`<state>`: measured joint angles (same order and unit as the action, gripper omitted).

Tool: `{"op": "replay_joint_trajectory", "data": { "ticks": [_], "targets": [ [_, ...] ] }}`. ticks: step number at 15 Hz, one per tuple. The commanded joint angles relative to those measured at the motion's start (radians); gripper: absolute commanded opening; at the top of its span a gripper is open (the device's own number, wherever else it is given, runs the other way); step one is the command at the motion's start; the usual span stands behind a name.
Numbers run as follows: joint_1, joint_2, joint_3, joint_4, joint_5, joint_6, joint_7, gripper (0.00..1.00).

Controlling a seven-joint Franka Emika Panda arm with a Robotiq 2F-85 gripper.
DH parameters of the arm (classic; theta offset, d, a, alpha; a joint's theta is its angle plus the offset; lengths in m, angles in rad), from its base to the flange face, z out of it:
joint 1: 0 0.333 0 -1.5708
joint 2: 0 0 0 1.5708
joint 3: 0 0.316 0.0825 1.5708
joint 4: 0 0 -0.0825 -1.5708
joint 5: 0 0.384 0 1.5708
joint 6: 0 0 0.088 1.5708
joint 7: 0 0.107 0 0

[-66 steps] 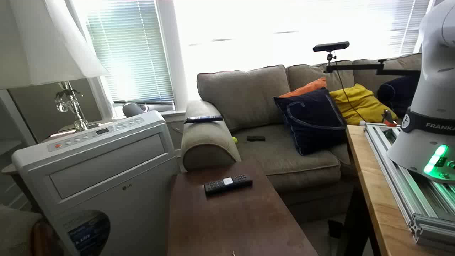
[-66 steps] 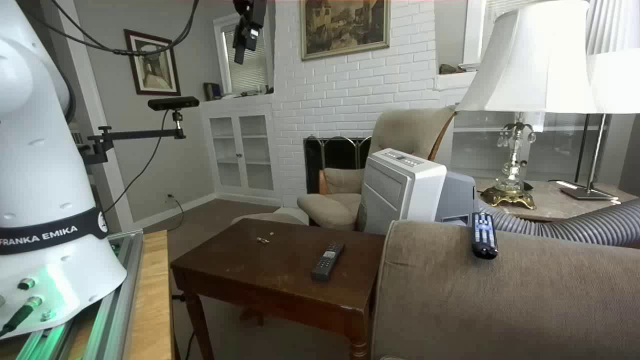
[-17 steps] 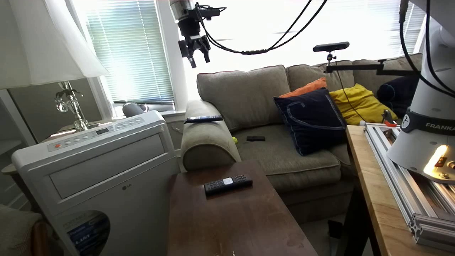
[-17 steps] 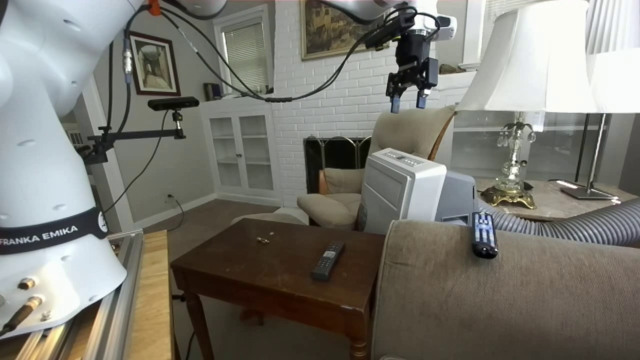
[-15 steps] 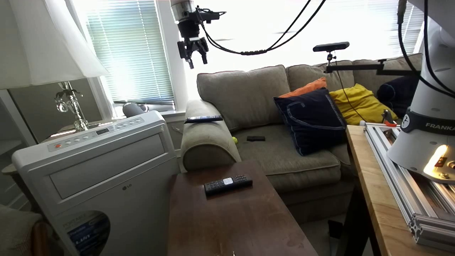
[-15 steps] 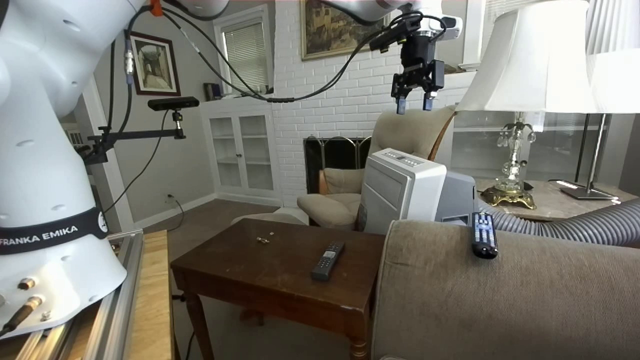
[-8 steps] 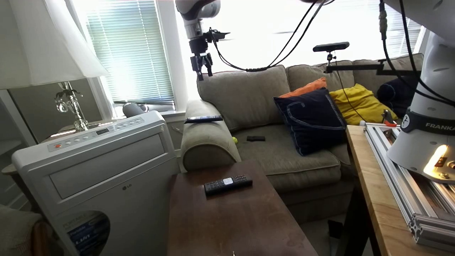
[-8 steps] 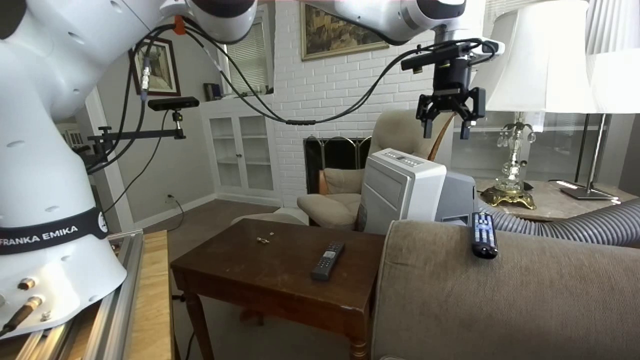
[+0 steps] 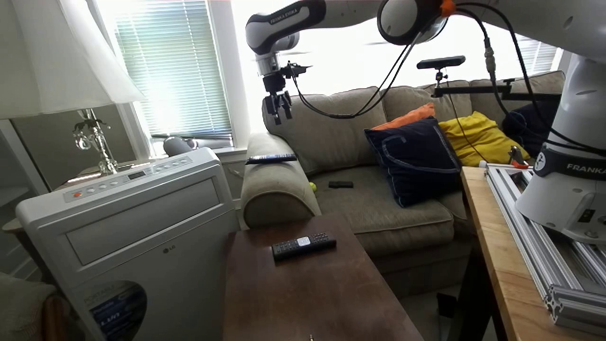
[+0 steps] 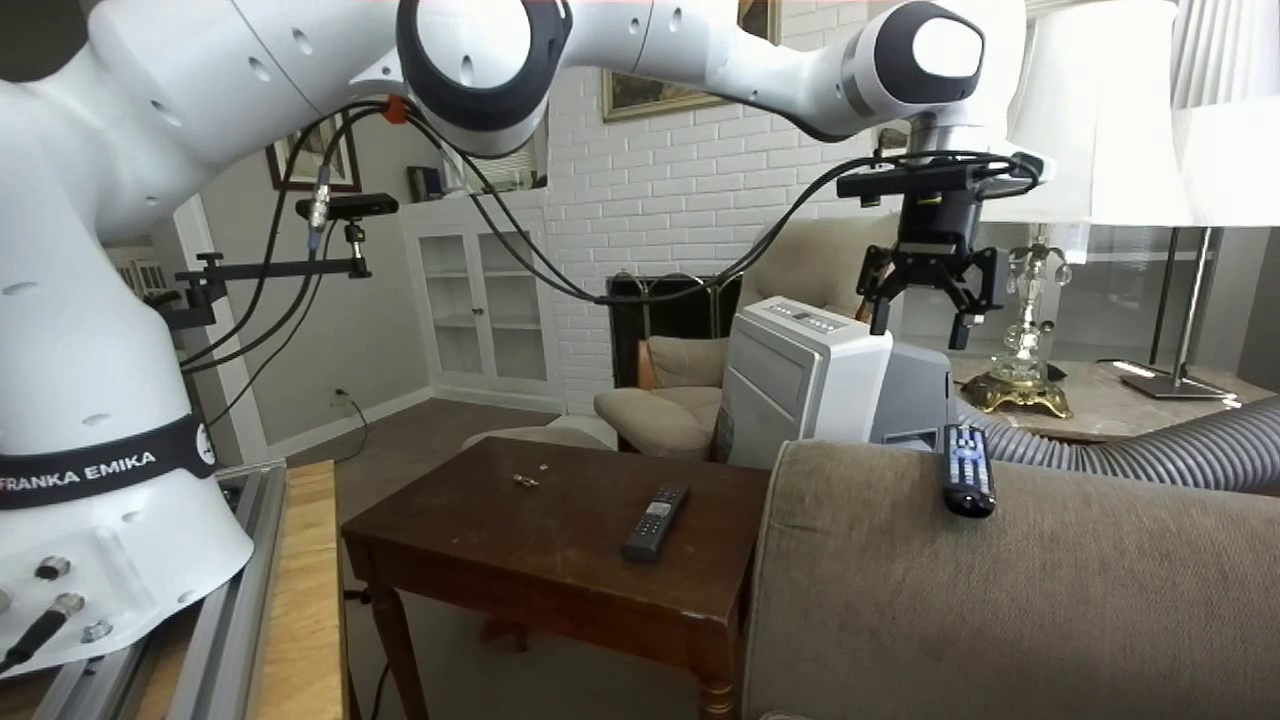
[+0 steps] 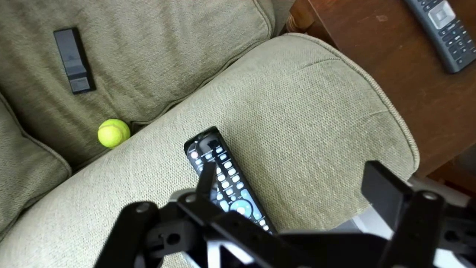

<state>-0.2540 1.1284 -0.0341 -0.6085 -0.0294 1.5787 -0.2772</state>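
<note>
Above the sofa arm [image 11: 316, 123], my gripper [image 11: 292, 178] hangs spread wide, holding nothing.
In the wrist view, the black remote [image 11: 236, 184] lies on that arm, partly hidden by one finger [image 11: 207, 176] rather than centred in my gap; a yellow ball [image 11: 113, 133] sits on the seat cushion [image 11: 156, 56] beside the arm. Were I to drop straight down, I judge that finger could land on the remote, because I look off to one side. In an exterior view, the black remote [image 10: 968, 472] lies below my fingertips [image 10: 879, 318], apart from them. In an exterior view, the black remote [image 9: 271, 158] stretches across the rounded sofa arm beneath me; a nudge could, I think, slide it off that curve. The table remote [image 9: 304, 246] rests well apart on the brown table [image 9: 307, 296].
</note>
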Motion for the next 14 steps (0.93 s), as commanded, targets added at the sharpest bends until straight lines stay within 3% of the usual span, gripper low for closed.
{"op": "replay_joint_trajectory", "data": {
  "ticks": [1,6,11,14],
  "targets": [
    [0.000,0.002,0.000,0.005,0.000,0.000,0.002,1.00],
    [-0.022,0.020,0.019,0.022,0.012,0.107,-0.097,1.00],
    [-0.064,0.093,0.085,0.051,0.034,0.221,-0.320,1.00],
    [-0.087,0.141,0.125,0.075,0.039,0.216,-0.437,1.00]
  ]
}}
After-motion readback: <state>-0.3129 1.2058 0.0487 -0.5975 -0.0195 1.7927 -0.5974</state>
